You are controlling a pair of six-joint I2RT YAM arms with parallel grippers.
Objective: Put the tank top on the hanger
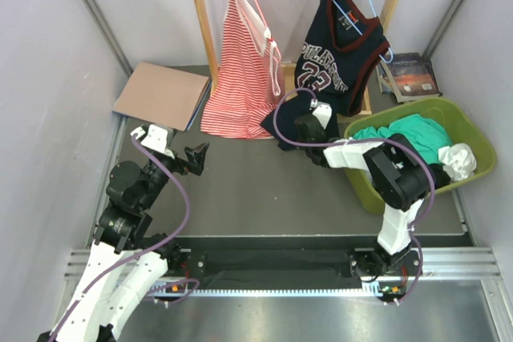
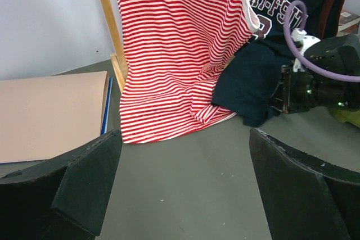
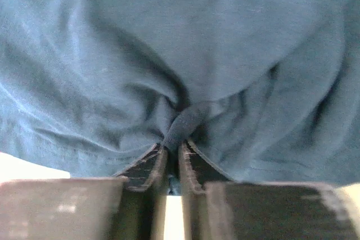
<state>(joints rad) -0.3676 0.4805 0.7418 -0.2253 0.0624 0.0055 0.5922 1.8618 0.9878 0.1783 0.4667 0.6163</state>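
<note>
**Right pincer clamped on the hem, hanging looks part done**

The right gripper (image 3: 173, 161) has its jaws together on a pinched fold of the tank top (image 1: 341, 58), low on the cloth. Above and beyond the pincer the jersey hangs skewed from the hanger (image 1: 372, 10). One shoulder appears to be threaded, though the overhead view is too small to be sure of the other. What seems left is seating the loose shoulder and letting the hem fall straight.

The striped top (image 1: 240, 78) lies just to the pincer's left, touching the navy cloth. The green bin (image 1: 449, 110) crowds its right. Bare table lies toward the bases. The left gripper (image 2: 184, 134) stands with jaws wide apart and holds nothing, well off to the left.
</note>
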